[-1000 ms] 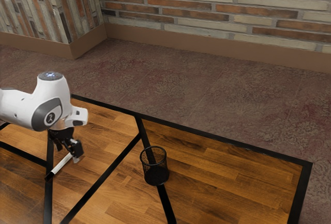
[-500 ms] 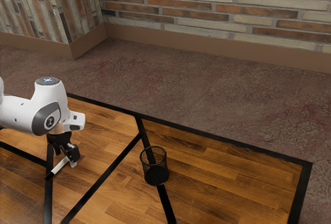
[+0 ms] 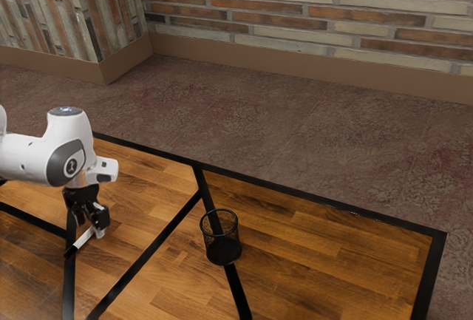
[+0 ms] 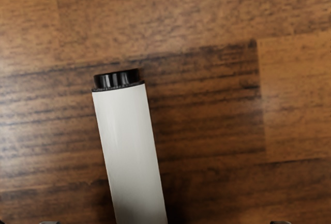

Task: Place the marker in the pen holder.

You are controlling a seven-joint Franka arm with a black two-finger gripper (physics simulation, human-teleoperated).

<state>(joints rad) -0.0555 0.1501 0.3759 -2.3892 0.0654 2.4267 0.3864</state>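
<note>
"Where's the marker (image 3: 81,242)?"

"Lying on the table (image 3: 325,250), right under the pincer (image 3: 95,228). Its white body passes between the 2 sides of the pincer, and its dark end (image 3: 71,252) pokes out beyond, away from the pen holder (image 3: 222,243)."

"And the pincer, is it clamped on anything?"

"No, its sides stand well apart. The wrist view has the marker a bit nearer 1 side than the other."

"How does the long axis run?"

"Roughly across the line the pincer would close along, with a slight slant. I'd say that suits a grasp: perhaps a small centring shift, then close. Closing off centre might push or twist it."

"Anything different from 1 second ago?"

"The pincer has moved away from the pen holder, farther over the marker. The marker looks to be in the same spot."

"So the holder's next?"

"Only after a grasp and a lift. It's upright, well apart from the pincer, toward the exterior view's right. The marker would likely need tipping upright to drop in."
</note>
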